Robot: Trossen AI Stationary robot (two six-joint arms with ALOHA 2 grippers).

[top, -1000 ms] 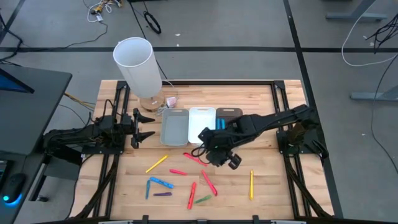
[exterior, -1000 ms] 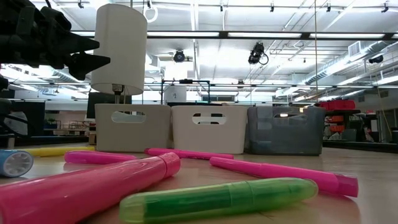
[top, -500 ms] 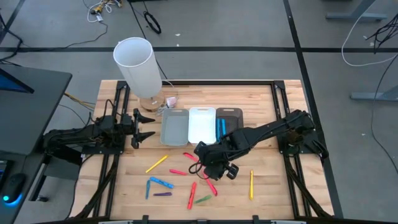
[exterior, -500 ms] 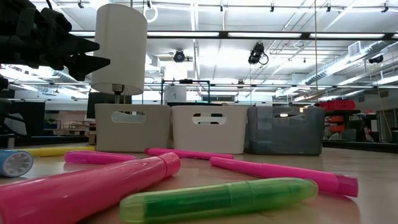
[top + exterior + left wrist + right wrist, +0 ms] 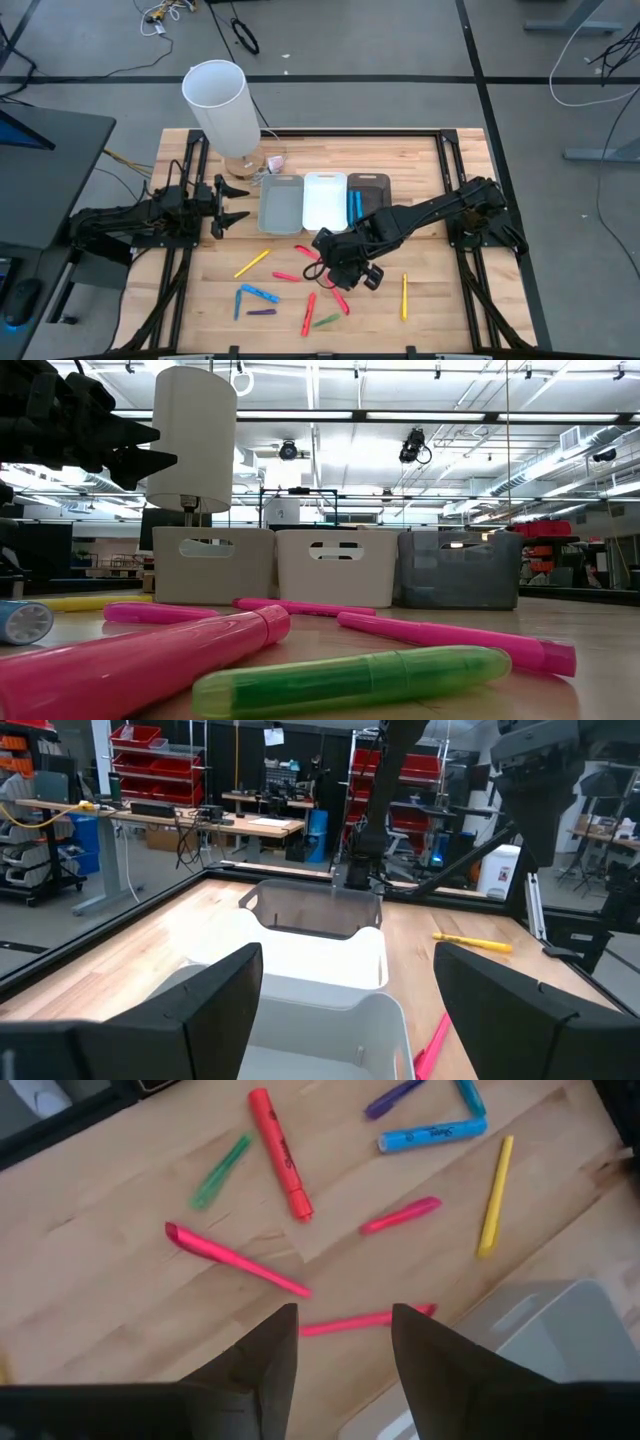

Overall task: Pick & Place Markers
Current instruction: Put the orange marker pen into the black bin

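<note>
Right gripper [image 5: 335, 272] hangs high over the middle of the table, just in front of the three bins, arm stretched in from the right side. Its two dark fingers [image 5: 262, 1355] stand partly parted with bare wood showing between them; nothing is held. Directly past the fingertips in the right wrist view lies a pink marker [image 5: 365, 1320], flat on the wood and untouched.

Around it the rest of the markers [image 5: 300, 290] are scattered loose on the table's front half. Seen from the right wrist: a long red-pink one [image 5: 236, 1260], a red one [image 5: 280, 1152], a green one [image 5: 221, 1170], a short pink one [image 5: 400, 1215], a yellow one [image 5: 494, 1196], a blue one [image 5: 432, 1134] and a purple one [image 5: 395, 1097]. From above, one more yellow marker [image 5: 404, 296] lies apart toward the right side. A blue marker [image 5: 351, 206] rests in the dark bin, along the side next to the white bin.

Bins sit in a row mid-table: grey bin [image 5: 281, 204], white bin [image 5: 325, 200], dark bin [image 5: 372, 185].

Left gripper [image 5: 228, 204] waits at the left of the table beside the grey bin, fingers spread wide, empty. A white cylinder [image 5: 222, 107] stands behind it near the back edge.
</note>
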